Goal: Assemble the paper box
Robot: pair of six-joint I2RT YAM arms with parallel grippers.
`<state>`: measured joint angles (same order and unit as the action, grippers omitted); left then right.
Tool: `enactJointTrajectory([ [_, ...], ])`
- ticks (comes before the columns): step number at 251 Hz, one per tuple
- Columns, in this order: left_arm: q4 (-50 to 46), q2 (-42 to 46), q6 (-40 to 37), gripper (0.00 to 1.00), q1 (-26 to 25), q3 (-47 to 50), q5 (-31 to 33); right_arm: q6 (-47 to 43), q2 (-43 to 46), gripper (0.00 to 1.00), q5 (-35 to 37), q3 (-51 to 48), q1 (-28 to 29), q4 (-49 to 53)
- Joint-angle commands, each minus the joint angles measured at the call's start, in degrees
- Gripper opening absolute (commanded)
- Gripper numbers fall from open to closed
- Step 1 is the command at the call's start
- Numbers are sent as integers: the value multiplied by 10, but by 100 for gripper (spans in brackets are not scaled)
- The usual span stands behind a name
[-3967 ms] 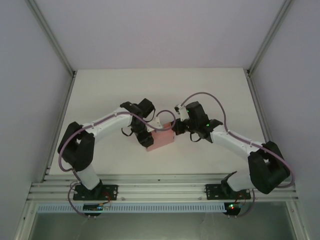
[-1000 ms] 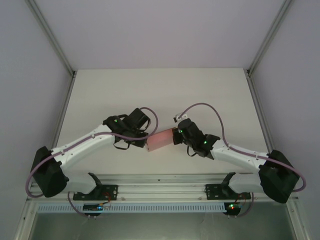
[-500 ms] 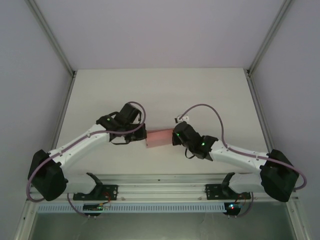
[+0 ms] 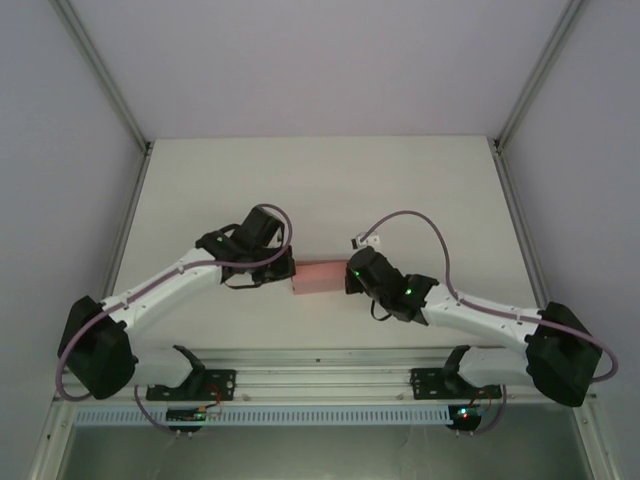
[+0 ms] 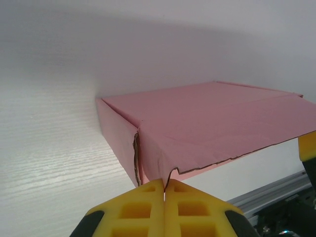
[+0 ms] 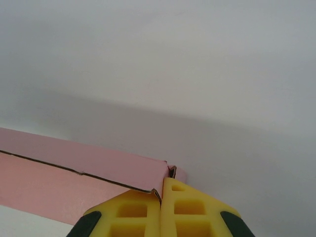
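Paper box (image 4: 318, 276): a pink, flat rectangular carton held between the two arms near the front middle of the white table (image 4: 400, 180). The left gripper (image 4: 288, 268) has its yellow fingers pressed together on the box's left flap edge (image 5: 165, 178). The right gripper (image 4: 350, 275) is likewise clamped on the opposite corner (image 6: 165, 173).

A white table (image 4: 400, 180) stands enclosed by pale lilac walls (image 4: 320, 60), metal posts (image 4: 100, 70) at the back corners and an aluminium rail (image 4: 320, 372) along its near edge.
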<state>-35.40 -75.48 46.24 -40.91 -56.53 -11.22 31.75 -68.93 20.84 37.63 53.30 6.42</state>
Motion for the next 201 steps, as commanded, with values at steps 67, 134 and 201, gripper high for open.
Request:
enactJointTrajectory([
  [67, -171, -66, -121, 0, -31, -73, 91, -15, -34, 0, -22, -16, 2, 129],
  [134, -174, -68, -149, 0, -24, -100, 98, -16, -48, 0, -24, -6, 0, 128],
  [201, -86, -84, -128, 0, -34, -20, 47, -41, -56, 5, -45, -33, -1, 66],
])
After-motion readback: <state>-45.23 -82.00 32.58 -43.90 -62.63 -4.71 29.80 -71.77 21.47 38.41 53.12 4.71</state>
